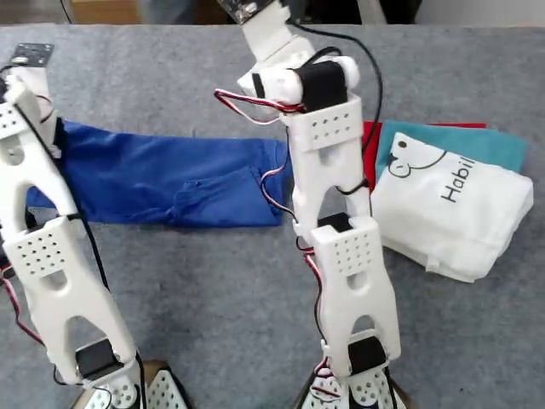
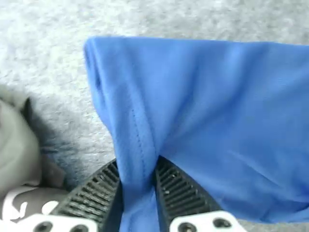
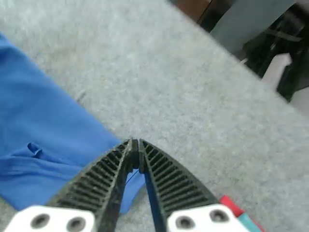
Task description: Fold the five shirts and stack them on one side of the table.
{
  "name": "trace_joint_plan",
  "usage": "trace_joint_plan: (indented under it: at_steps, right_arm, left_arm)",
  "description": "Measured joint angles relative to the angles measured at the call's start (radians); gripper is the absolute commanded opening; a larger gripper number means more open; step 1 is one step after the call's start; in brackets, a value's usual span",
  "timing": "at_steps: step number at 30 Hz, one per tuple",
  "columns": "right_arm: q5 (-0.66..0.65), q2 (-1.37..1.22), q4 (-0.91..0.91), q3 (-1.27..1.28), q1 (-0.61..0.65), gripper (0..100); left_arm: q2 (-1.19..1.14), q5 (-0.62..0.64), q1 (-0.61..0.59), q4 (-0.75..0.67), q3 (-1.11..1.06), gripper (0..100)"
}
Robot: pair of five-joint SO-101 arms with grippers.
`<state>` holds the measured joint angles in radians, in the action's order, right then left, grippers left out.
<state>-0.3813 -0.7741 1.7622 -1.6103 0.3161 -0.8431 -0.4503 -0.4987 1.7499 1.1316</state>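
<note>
Blue shirt: the blue shirt lies across the left and middle of the table, folded into a long band. Its right end is near the middle of the table, with a gap before the stack.

Handling: I judge it light, limp and without stiffness. It should sag between two holds, and its layers may slide apart if only the top one is caught. The grey table cover looks rough enough to drag on the cloth.

Where to hold: the two short ends look best, at a hem or corner where the doubled layers give the jaws something to bite.

Left gripper: the left gripper is clamped on a bunched fold at the shirt's left end, with blue cloth squeezed between the ribbed jaws.

Right gripper: the right gripper has its jaws closed together at the tips. Blue shows between them, which could be a thin bit of the edge or just the shirt beyond them. How much it holds, if any, I cannot tell.

Stack: it is on the right side of the table. A white shirt is on top, a teal shirt lies under it, and a red shirt shows as a sliver below.

Count: four shirts are seen, one blue and three stacked. There are two arms and two grippers.

Unclear: a greyish soft shape lies beside the shirt's left end. I cannot tell whether it is a shirt.
</note>
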Motion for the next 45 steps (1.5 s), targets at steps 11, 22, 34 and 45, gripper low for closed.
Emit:
trace_joint_plan:
  at_steps: [11,22,34,45]
  right_arm:
    - [0.000,0.206,0.002,-0.002,-0.170,1.5]
    - [-0.049,0.315,0.002,0.084,-0.311,1.5]
    - [-0.052,0.318,0.002,0.051,-0.414,1.5]
    - [-0.052,0.318,0.002,0.021,-0.450,1.5]
  left_arm:
    - [0.115,0.057,0.196,0.000,-0.149,3]
    - [0.400,0.259,0.471,0.000,-0.462,3]
    - [0.446,0.423,0.744,0.002,-0.508,3]
    - [0.347,0.509,0.864,-0.183,-0.508,3]
